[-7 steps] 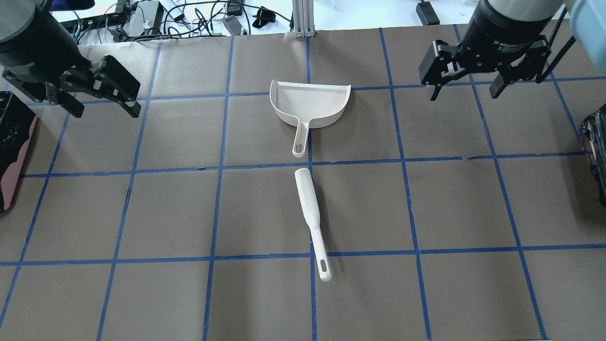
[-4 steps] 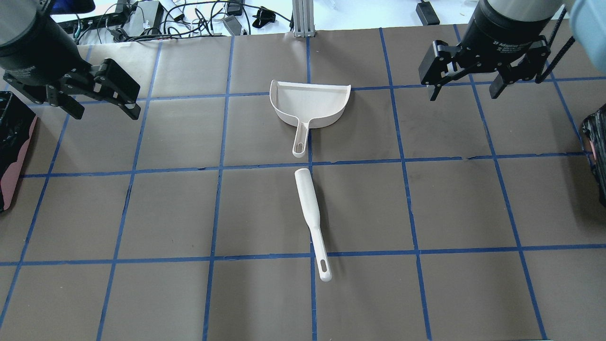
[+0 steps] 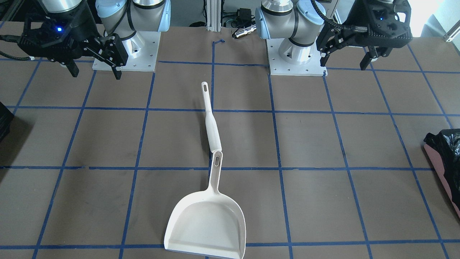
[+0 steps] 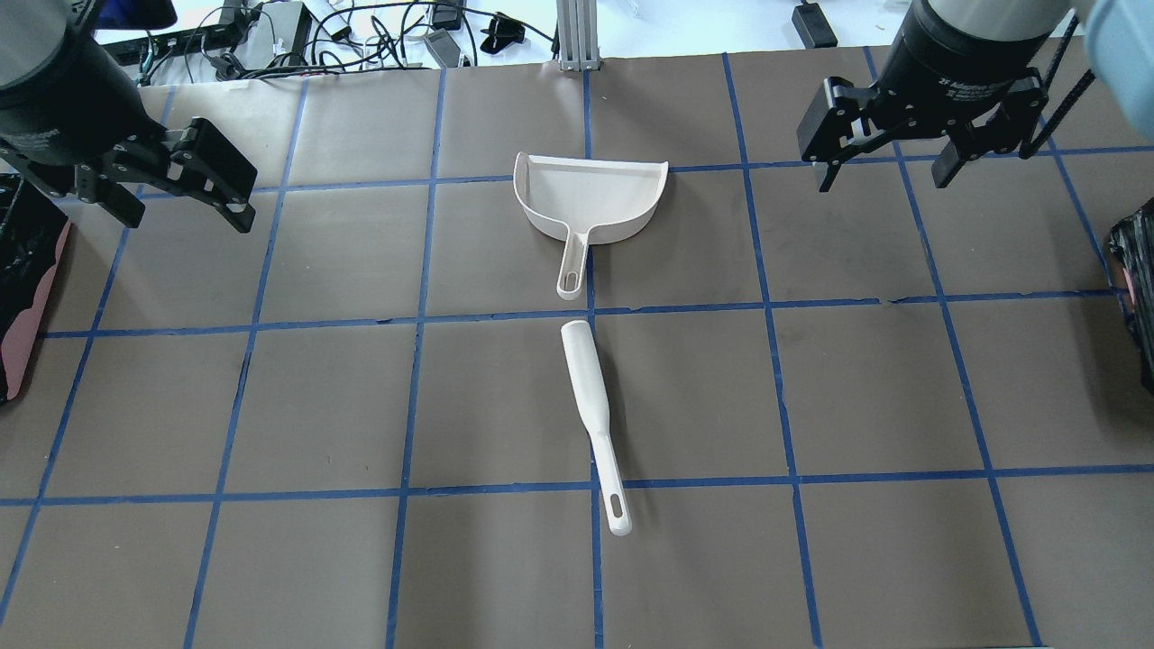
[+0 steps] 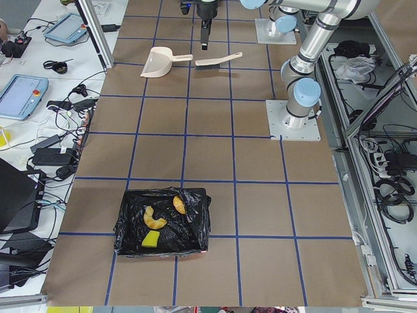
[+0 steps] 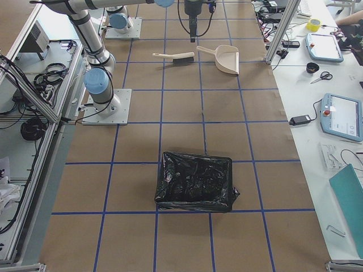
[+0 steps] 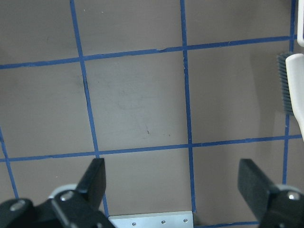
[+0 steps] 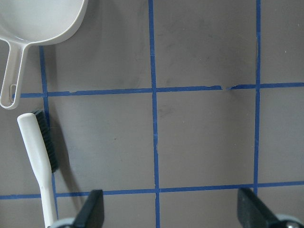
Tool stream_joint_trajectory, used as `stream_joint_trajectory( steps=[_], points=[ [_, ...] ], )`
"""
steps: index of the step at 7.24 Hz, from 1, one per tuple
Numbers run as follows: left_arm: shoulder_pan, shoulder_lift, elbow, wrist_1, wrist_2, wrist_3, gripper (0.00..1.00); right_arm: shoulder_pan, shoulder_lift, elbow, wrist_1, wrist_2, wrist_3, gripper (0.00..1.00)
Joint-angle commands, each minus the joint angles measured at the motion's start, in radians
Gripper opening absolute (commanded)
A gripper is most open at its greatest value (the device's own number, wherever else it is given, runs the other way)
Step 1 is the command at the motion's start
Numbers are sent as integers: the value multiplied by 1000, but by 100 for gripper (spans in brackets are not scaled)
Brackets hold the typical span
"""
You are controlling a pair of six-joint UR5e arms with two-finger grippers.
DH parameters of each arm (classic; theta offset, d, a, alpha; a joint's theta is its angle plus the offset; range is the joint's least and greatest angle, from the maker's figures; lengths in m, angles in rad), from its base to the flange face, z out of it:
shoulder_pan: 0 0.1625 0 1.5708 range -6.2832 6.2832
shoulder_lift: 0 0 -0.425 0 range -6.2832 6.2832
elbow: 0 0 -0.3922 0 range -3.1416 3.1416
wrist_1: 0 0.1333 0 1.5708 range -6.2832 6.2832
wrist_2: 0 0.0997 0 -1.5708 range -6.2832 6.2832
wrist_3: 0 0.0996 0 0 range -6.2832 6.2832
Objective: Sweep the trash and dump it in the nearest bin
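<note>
The white dustpan (image 4: 590, 203) lies flat at the table's far middle, handle toward me, and shows in the front view (image 3: 206, 226). The white brush (image 4: 590, 406) lies just in front of its handle (image 3: 212, 122). The golden-brown chunk (image 5: 178, 204), cream crescent (image 5: 153, 220) and yellow wedge (image 5: 150, 239) lie inside the black-bag-lined bin (image 5: 130, 225) on my left, seen at the overhead view's left edge (image 4: 22, 252). My left gripper (image 4: 185, 216) hangs open and empty at the far left (image 7: 173, 185). My right gripper (image 4: 882, 180) hangs open and empty at the far right (image 8: 171, 211).
A second black-bagged bin (image 6: 195, 181) stands at the table's right end (image 4: 1138, 297). Blue tape lines grid the brown table. Cables and devices lie beyond the far edge (image 4: 270, 36). The arm bases (image 3: 298, 54) stand at the near side.
My left gripper has drifted a little to the left, toward the left bin. The right gripper, dustpan and brush have not moved.
</note>
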Motion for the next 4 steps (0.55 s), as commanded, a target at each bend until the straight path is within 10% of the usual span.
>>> stream_joint_trajectory(
  steps=[1,4],
  points=[
    [1,3,2,0,3,2,100,0,0,0,0,0,0,100],
    [0,-2,3,0,1,-1,100,0,0,0,0,0,0,100]
  ],
)
